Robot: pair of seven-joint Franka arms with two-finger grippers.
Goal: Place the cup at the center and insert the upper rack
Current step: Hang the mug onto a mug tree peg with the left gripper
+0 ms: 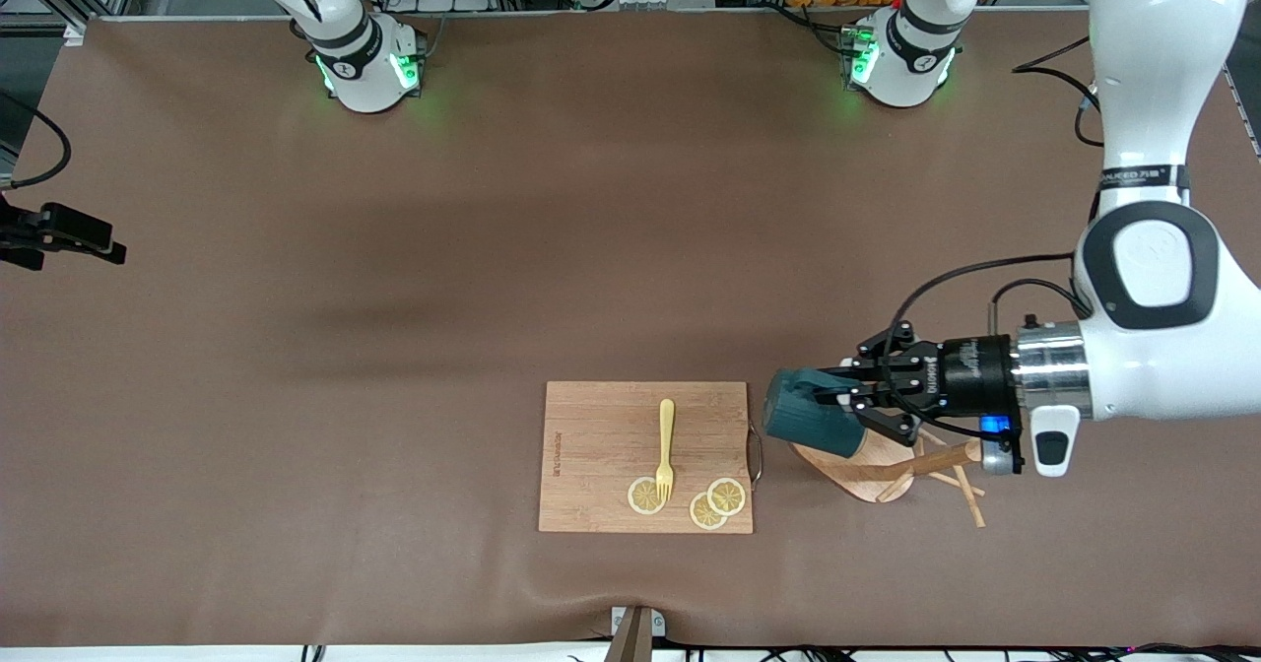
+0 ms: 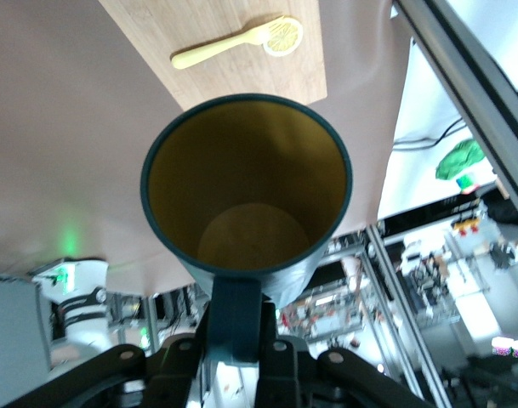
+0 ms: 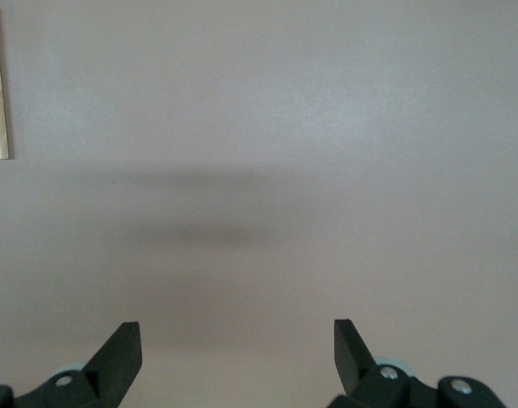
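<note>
Three lemon slices point(image 1: 717, 503) and a fork point(image 1: 666, 448) lie on the cutting board point(image 1: 601, 426); beside it, over the upright rack point(image 1: 887, 470), the left gripper point(image 1: 855, 398) clamps the cup point(image 1: 813, 421) by its handle for carrying. Right gripper point(image 3: 237, 357) waits, spread wide.

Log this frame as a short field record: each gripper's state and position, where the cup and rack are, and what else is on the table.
left gripper: shut on the cup's handle, over the rack's base
cup: held on its side, mouth toward the left wrist
upper rack: standing upright at the left arm's end
right gripper: open, over bare table, waiting
cutting board: holds a yellow fork and lemon slices
</note>
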